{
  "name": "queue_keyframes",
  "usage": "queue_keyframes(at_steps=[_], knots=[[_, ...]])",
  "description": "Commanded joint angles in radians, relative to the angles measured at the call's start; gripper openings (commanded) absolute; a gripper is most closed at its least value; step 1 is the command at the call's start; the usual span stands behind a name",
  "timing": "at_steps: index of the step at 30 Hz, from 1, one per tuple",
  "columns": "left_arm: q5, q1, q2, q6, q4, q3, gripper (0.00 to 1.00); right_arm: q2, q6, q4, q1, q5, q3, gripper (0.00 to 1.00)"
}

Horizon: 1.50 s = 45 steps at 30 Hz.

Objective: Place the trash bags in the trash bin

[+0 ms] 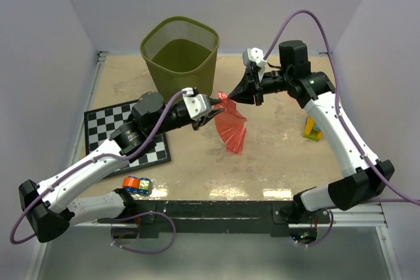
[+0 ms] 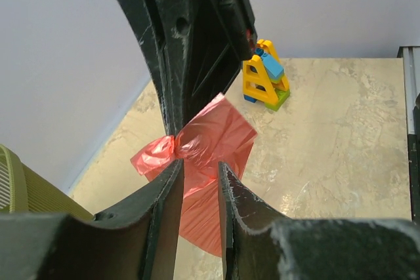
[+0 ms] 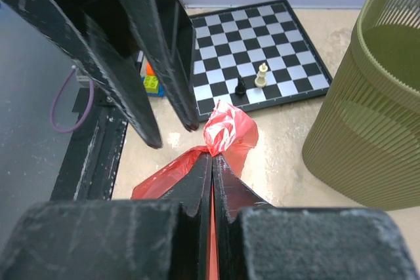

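1. Above the mottled beige table (image 1: 275,168), in the top view, the right gripper (image 1: 230,96) is pinched together on the upper corner of a thin, crinkly red-pink plastic trash bag (image 1: 233,129). The film fans downward from the pinch, just right of the olive-green mesh trash bin (image 1: 180,57) and outside it. The left gripper (image 1: 215,105) meets the bag from the left. A black-and-white chessboard (image 1: 108,129) lies under the left arm.
2. From the left wrist, the left gripper (image 2: 199,168) has its jaws apart, with the trash bag (image 2: 216,139) passing through the gap. The right gripper (image 2: 175,130) comes down from above, clamped on the bunched neck. A yellow-and-blue toy block stack (image 2: 264,77) stands beyond.
3. From the right wrist, the right gripper (image 3: 211,160) is closed with red film (image 3: 226,129) squeezed between its fingers. The left gripper (image 3: 172,132) stands apart, just beside the bag's top. The trash bin (image 3: 374,116) rises at right.
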Motion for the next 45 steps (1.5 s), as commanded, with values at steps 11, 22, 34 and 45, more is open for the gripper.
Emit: queue_keyframes(at_steps=[11, 22, 34, 45], knots=[[-0.01, 0.019, 0.05, -0.024, 0.105, 0.024, 0.32, -0.056, 0.076, 0.085, -0.002, -0.017, -0.025, 0.0], [0.021, 0.03, 0.079, -0.002, 0.097, 0.046, 0.07, -0.07, 0.081, 0.105, -0.002, -0.009, -0.064, 0.0], [0.039, 0.1, 0.001, 0.021, 0.013, 0.029, 0.0, -0.082, 0.119, 0.124, -0.019, 0.134, -0.093, 0.0], [0.159, 0.111, 0.023, -0.016, 0.05, 0.016, 0.25, -0.071, 0.144, 0.141, -0.019, 0.066, -0.073, 0.0]])
